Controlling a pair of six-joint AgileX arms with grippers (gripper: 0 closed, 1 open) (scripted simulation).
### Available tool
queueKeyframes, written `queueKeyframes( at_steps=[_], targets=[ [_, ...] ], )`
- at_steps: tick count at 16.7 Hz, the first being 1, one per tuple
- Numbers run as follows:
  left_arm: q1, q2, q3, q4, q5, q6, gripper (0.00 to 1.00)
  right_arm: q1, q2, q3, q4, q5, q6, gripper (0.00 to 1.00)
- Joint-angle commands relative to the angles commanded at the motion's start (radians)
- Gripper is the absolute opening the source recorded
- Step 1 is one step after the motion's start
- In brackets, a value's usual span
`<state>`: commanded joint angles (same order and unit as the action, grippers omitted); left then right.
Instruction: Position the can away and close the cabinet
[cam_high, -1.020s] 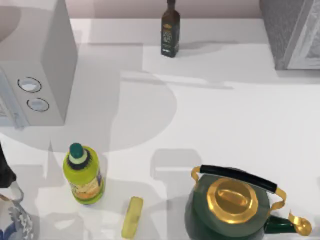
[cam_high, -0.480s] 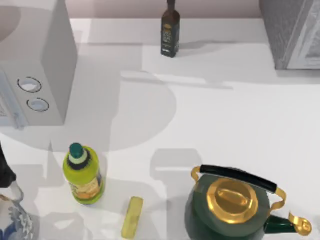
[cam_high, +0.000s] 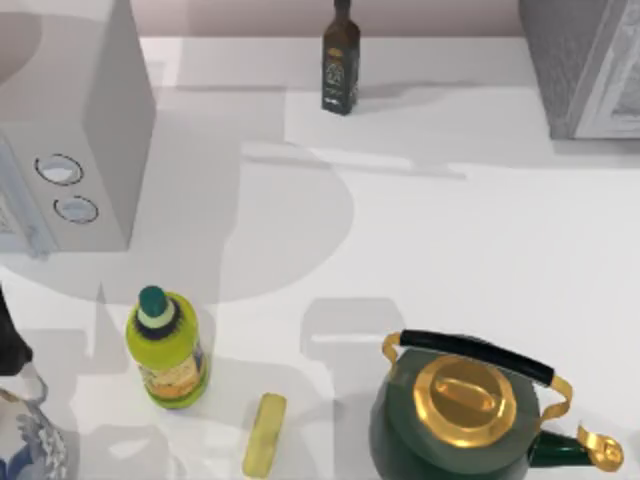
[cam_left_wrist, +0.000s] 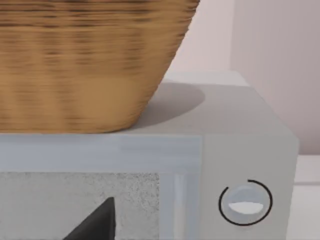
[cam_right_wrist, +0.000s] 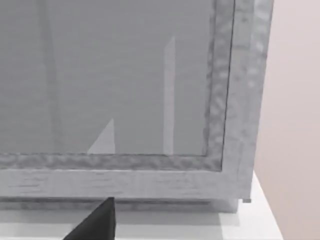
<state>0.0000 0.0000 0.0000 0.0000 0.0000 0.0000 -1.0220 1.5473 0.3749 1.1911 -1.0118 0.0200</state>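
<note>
The cabinet, a grey speckled box, stands at the table's far right corner, with its pale framed door at the top view's right edge. In the right wrist view the cabinet's door is close in front, its speckled frame around a flat grey panel. One dark fingertip of my right gripper pokes up just before the door's lower rail. In the left wrist view, a dark fingertip of my left gripper sits in front of the white box with dials. The can is out of view.
The white box with two round dials fills the far left, with a woven basket on top. A dark bottle stands at the back centre. Near the front are a yellow-green bottle, a yellow bar, a green kettle and a blue-white piece.
The cabinet door's pale face at the top view's right edge looks the same as a second ago. The objects on the table have not moved.
</note>
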Motion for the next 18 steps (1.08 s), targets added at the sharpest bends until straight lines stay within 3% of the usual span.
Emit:
queueKeyframes(
  at_steps=[6,18],
  targets=[
    [0.000,0.000,0.000,0.000,0.000,0.000,1.00,-0.028,-0.035,0.268,-0.256,-0.009,-0.021,1.00],
    [0.000,0.000,0.000,0.000,0.000,0.000,1.00,-0.037,-0.157,1.153,-1.343,-0.022,0.010,1.00]
  ],
)
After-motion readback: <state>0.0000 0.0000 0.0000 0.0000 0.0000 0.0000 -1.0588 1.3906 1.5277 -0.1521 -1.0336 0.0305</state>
